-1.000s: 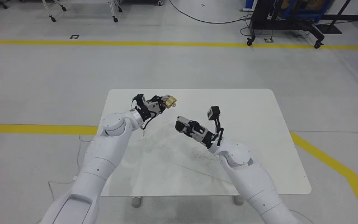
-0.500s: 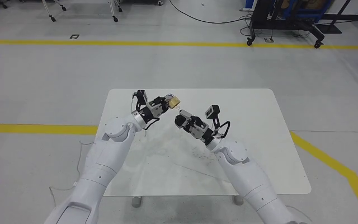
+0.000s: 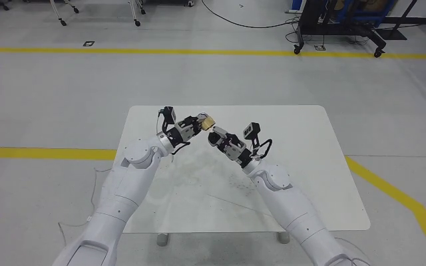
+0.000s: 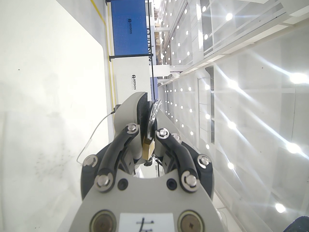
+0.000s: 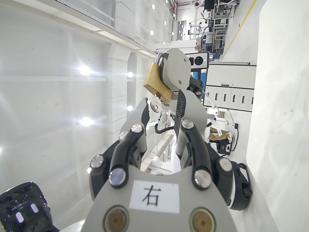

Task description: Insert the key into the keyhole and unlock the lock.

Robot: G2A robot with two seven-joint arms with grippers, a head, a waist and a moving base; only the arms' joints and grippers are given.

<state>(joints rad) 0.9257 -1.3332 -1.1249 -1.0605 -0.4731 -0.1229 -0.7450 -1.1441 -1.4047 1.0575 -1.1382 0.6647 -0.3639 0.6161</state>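
Left gripper (image 4: pixel 150 115) is pinched tight on the padlock (image 5: pixel 156 80), clamped at the steel shackle (image 4: pixel 154 108), with the brass body poking out toward the other arm, up in the air over the far middle of the table (image 3: pixel 306 179). Right gripper (image 5: pixel 163 98) is just beside it, jaws part open and closing, with the key's head still free of the pads and the blade already in the lock's bottom face. The blade is in; the keyhole is hidden behind the key. Step in hand, my read: close on the key's head to turn it. To do it well, match the pads to the key head's tilt and close slow and straight, with the left arm as the steady backstop. If it jams, back off and re-aim, don't force it, and turn only once the head is firmly gripped. Risks: the lock is held by the shackle, so the body could swing under the turn, and the key could slip in the pads. In the way: the left finger (image 5: pixel 175 71) sits against the lock's side with the right finger pad (image 5: pixel 179 105) near it, so they could bump on the turn. Around: yellow floor line (image 3: pixel 66 153), black cable (image 3: pixel 239 25) and, far right, a dark wheeled frame (image 3: pixel 346 30), all well apart from the work.
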